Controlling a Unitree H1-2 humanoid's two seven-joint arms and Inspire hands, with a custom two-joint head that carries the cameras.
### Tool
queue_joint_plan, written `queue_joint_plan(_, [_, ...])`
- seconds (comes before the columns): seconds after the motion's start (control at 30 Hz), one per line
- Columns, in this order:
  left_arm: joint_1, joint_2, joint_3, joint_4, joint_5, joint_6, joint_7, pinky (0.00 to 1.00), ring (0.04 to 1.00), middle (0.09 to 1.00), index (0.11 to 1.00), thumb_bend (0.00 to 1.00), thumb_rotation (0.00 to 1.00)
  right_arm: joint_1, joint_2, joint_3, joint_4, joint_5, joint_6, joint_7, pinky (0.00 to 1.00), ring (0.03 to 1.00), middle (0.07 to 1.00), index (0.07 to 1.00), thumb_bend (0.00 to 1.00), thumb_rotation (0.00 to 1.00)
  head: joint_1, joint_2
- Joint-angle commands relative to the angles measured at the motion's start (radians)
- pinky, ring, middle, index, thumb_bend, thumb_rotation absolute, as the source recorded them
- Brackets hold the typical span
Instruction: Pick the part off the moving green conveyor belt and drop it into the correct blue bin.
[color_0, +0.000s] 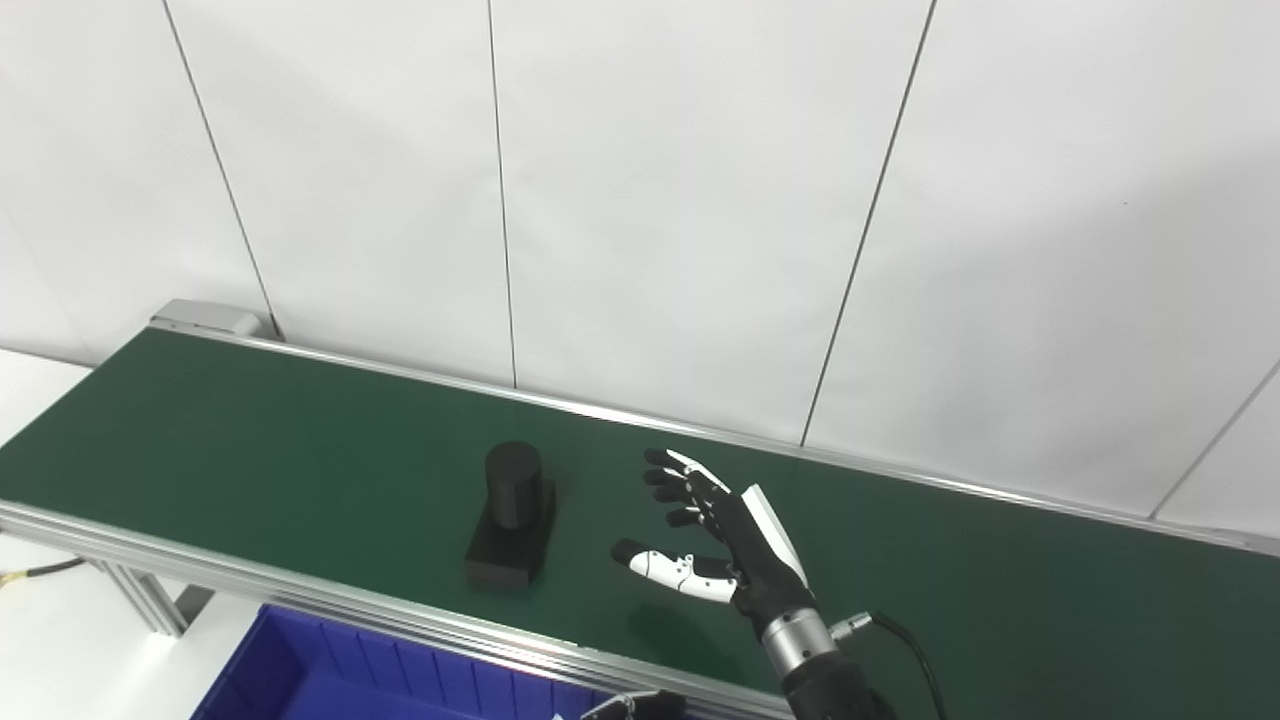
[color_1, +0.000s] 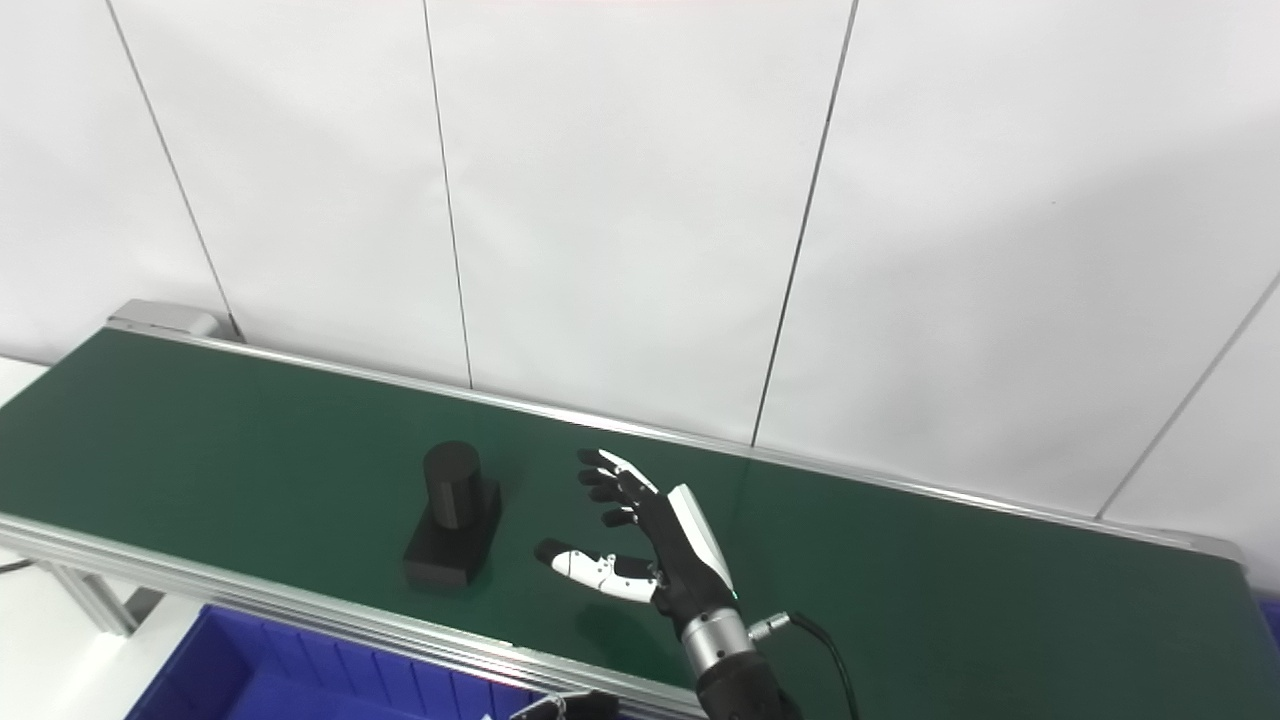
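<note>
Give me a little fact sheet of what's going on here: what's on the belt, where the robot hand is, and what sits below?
part: black block with an upright cylinder on top, standing on the belt
belt: dark green conveyor with silver rails
right robot hand: open, fingers spread, just right of the part, not touching it
left robot hand: barely visible at the bottom edge, state unclear
bin: blue plastic bin below the belt's near rail
backdrop: white panelled wall
</note>
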Motion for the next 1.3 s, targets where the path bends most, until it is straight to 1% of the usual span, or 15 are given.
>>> queue_joint_plan(0.0, [-0.022,-0.019,-0.011,-0.013,0.009,-0.038,0.015,0.64,0.727,0.762,0.797,0.73,0.64,-0.048,0.018,-0.002,-0.006,0.003,-0.066,-0.021,0.75,0.823,0.83,0.867,0.61,0.32,0.001,0.001])
queue_joint_plan(0.1, [-0.021,-0.023,-0.021,-0.014,0.016,-0.038,0.03,0.64,0.721,0.759,0.795,0.72,0.64,-0.063,0.013,0.0,0.016,-0.002,-0.074,-0.029,0.75,0.822,0.829,0.867,0.61,0.31,0.009,0.002])
queue_joint_plan(0.3, [-0.02,-0.028,-0.042,-0.015,0.018,-0.038,0.049,0.63,0.714,0.752,0.785,0.74,0.63,-0.101,0.017,-0.006,0.091,0.011,-0.112,-0.038,0.78,0.829,0.827,0.867,0.63,0.25,0.017,0.003])
queue_joint_plan(0.43, [-0.021,-0.029,-0.056,-0.013,0.022,-0.038,0.066,0.63,0.709,0.75,0.783,0.73,0.62,-0.12,0.023,-0.011,0.111,0.019,-0.099,-0.03,0.79,0.834,0.831,0.865,0.64,0.23,0.025,0.005])
queue_joint_plan(0.53, [-0.017,-0.033,-0.062,-0.016,0.021,-0.038,0.073,0.63,0.71,0.749,0.782,0.74,0.62,-0.133,0.026,-0.01,0.13,0.019,-0.104,-0.03,0.79,0.834,0.834,0.862,0.64,0.21,0.031,0.009])
queue_joint_plan(0.63, [-0.015,-0.035,-0.069,-0.017,0.026,-0.038,0.084,0.64,0.716,0.754,0.783,0.74,0.62,-0.138,0.026,-0.007,0.137,0.017,-0.104,-0.03,0.79,0.831,0.831,0.862,0.64,0.2,0.035,0.01])
queue_joint_plan(0.73, [-0.011,-0.04,-0.075,-0.019,0.026,-0.038,0.09,0.65,0.72,0.759,0.779,0.73,0.6,-0.153,0.032,-0.007,0.176,0.017,-0.122,-0.04,0.76,0.823,0.827,0.858,0.66,0.19,0.042,0.013])
queue_joint_plan(0.97, [-0.003,-0.05,-0.088,-0.023,0.023,-0.038,0.098,0.66,0.72,0.757,0.773,0.75,0.6,-0.175,0.037,0.001,0.233,0.007,-0.149,-0.046,0.79,0.825,0.824,0.851,0.68,0.18,0.051,0.02])
queue_joint_plan(1.07, [0.0,-0.054,-0.095,-0.025,0.031,-0.038,0.111,0.65,0.714,0.752,0.77,0.75,0.6,-0.184,0.043,-0.001,0.255,0.014,-0.156,-0.043,0.8,0.826,0.823,0.848,0.69,0.18,0.06,0.024])
queue_joint_plan(1.27, [0.005,-0.057,-0.111,-0.033,0.036,-0.038,0.13,0.64,0.704,0.747,0.766,0.74,0.59,-0.194,0.051,0.003,0.284,0.005,-0.158,-0.047,0.79,0.819,0.818,0.841,0.71,0.18,0.068,0.029])
